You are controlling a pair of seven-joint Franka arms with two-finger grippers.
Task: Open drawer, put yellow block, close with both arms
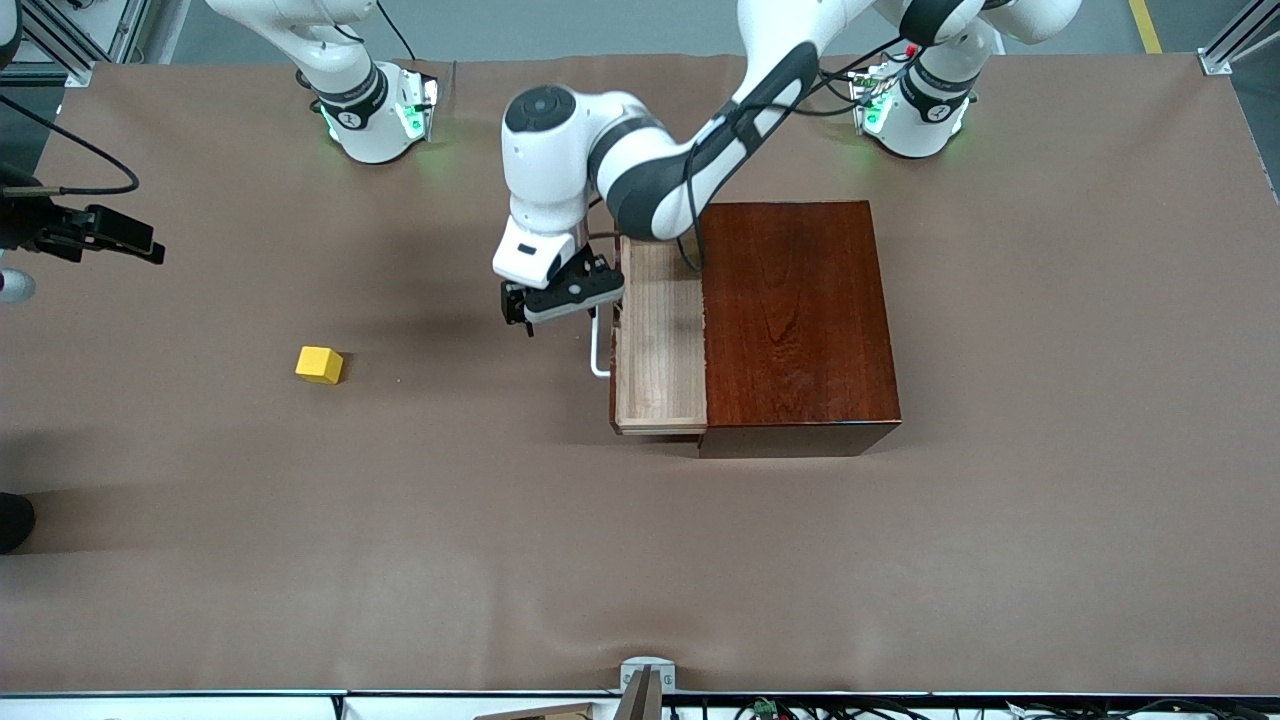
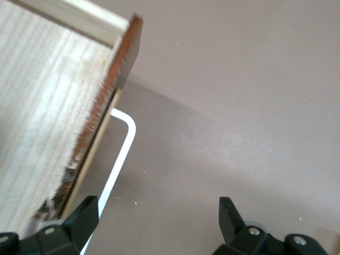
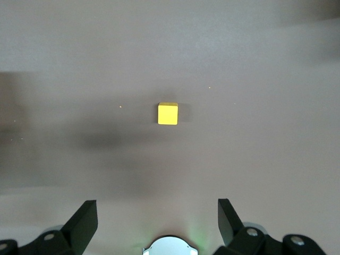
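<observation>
Front view: the light unfinished-wood drawer point(image 1: 660, 340) with its white U-shaped bar handle point(image 1: 597, 350) stands pulled out of the glossy dark mahogany box point(image 1: 795, 325), which sits near the middle of the brown table point(image 1: 640, 560); the left gripper point(image 1: 560, 300) hangs just beside the handle, toward the right arm's end; the small bright yellow cube point(image 1: 319, 364) lies on bare table well apart from the drawer, toward the right arm's end; the right gripper point(image 1: 110, 232) shows as a dark shape at that end's edge.

Left wrist view: the left gripper's 2 fingers point(image 2: 85, 215) stand wide apart with nothing between them; the handle passes close by 1 finger, so it appears released; this arm should lift straight up and clear the drawer front before anything else moves there.

Right wrist view: the right gripper's fingers point(image 3: 87, 215) are spread wide and empty, with the cube centred ahead and well apart; the step in hand looks like the pick; I judge it best to descend squarely, align the pads with 2 flat faces, and close only when the cube sits midway.
</observation>
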